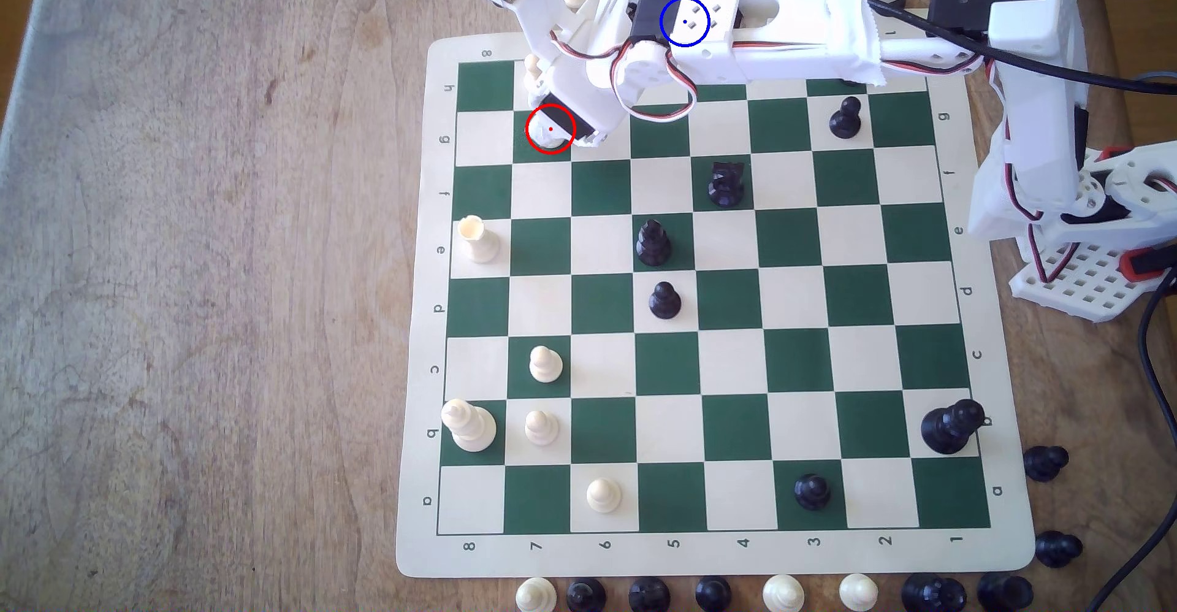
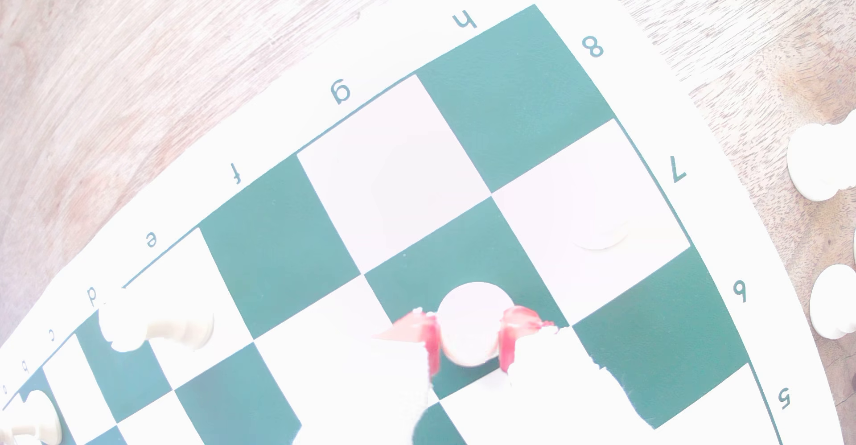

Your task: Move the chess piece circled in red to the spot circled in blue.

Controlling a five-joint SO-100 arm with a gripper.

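The red-tipped fingers (image 2: 470, 334) sit narrow either side of the cream pawn (image 2: 470, 322) on its green square, seemingly gripping it. The arm should lift straight, then carry toward the blue-ringed spot (image 1: 684, 21).

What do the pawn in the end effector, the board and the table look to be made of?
The small cream-white ball-headed pawn, sitting between the end effector's red pads, looks like smooth moulded plastic. The green-and-cream chessboard mat lies thin and flat with rounded corners, so probably roll-up vinyl. The light brown table shows grain and knots: wood or a veneer.
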